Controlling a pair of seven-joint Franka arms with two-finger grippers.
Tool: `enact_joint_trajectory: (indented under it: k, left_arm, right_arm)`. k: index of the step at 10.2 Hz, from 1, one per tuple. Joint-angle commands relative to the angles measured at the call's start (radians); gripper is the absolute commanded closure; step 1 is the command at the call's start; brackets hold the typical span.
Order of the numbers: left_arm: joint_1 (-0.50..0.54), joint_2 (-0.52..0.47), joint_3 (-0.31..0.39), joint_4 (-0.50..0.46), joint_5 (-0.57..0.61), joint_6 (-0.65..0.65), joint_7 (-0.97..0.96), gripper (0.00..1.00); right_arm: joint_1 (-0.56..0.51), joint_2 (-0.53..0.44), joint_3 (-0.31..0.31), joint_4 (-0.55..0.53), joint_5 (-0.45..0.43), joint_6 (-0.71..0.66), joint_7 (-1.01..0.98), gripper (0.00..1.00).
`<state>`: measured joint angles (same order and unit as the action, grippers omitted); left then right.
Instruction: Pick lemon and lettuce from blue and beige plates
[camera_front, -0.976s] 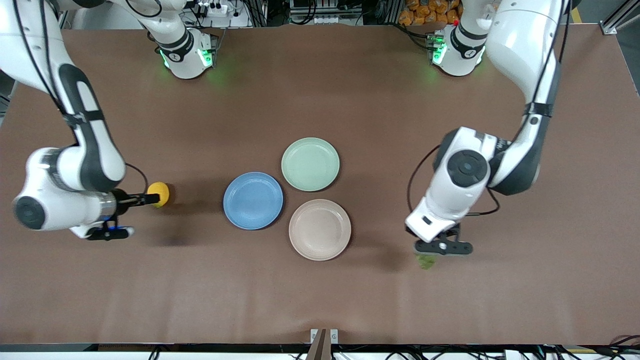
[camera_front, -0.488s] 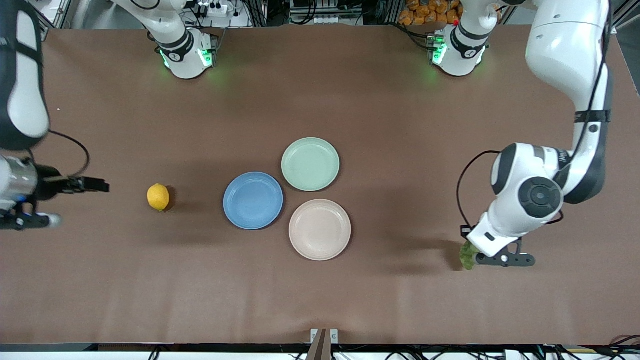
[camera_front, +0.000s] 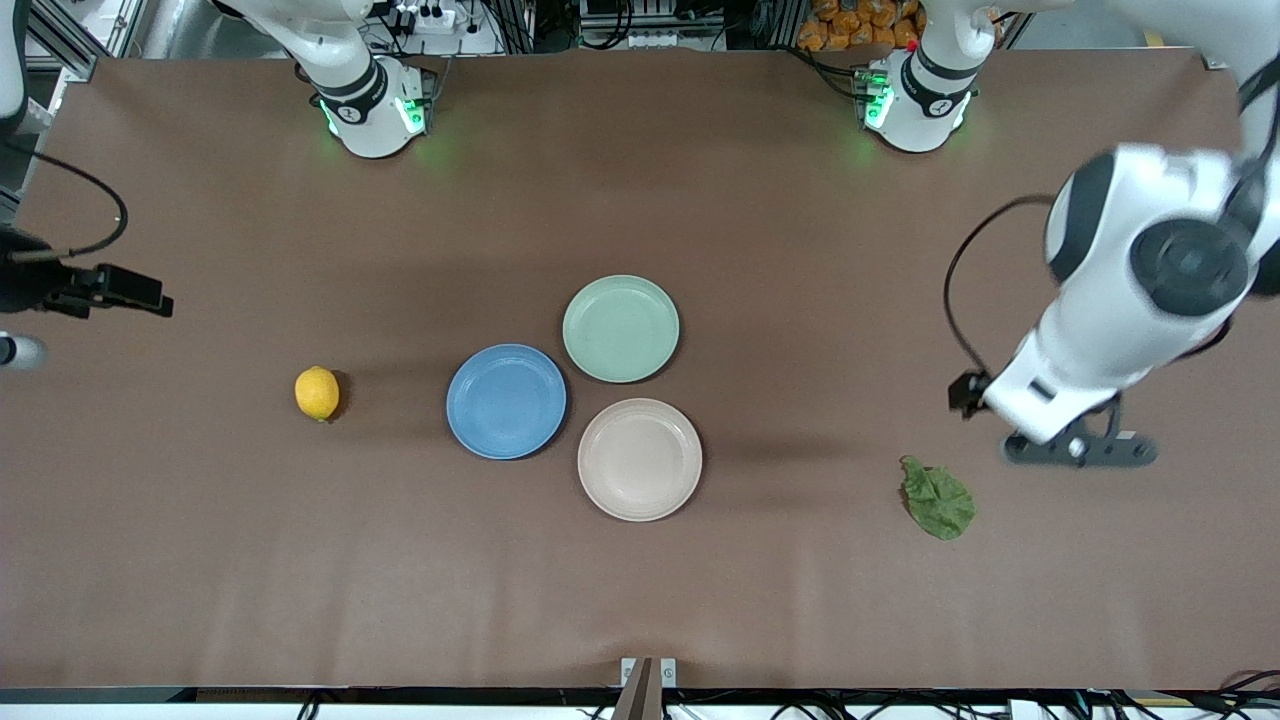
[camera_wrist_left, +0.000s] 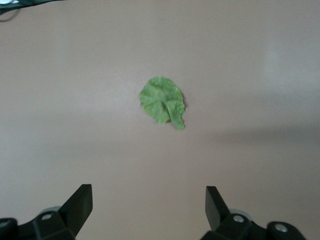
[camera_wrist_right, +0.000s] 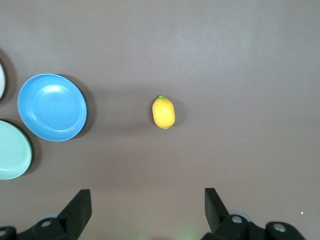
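The brown table (camera_front: 640, 600) carries the lemon (camera_front: 317, 393), the lettuce (camera_front: 938, 497), and blue (camera_front: 506, 401), beige (camera_front: 640, 459) and mint-green plates (camera_front: 621, 328).

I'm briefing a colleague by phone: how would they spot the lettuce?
Start at the three plates mid-table; from the beige plate go toward the left arm's end. The lettuce lies flat on the bare table there, the only crinkled green leaf.

Light is even and bright from above. The plates and the lemon (camera_front: 317, 393) throw soft shadows on the worktop (camera_front: 640, 600) toward 3 o'clock. The left arm (camera_front: 1150, 290) shows motion blur. The left wrist view looks pale and slightly soft.
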<state>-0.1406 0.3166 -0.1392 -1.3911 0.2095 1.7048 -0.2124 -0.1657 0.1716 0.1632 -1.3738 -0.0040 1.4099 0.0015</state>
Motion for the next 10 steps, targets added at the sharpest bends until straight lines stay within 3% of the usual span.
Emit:
enact_joint_trajectory:
  k: [1,7,10]
  left_arm:
    - [0.007,-0.129,-0.008,-0.036,-0.056,-0.091,0.019,0.00]
    - [0.059,-0.257,-0.002,-0.052,-0.163,-0.154,0.022,0.00]
    - [0.085,-0.340,-0.002,-0.126,-0.211,-0.154,0.021,0.00]
  right_arm:
    - [0.050,-0.067,-0.005,-0.037,-0.002,-0.032,0.041,0.00]
    - [0.081,-0.096,-0.047,-0.090,-0.005,0.000,0.048,0.00]
    - [0.086,-0.098,-0.047,-0.091,-0.005,-0.003,0.049,0.00]
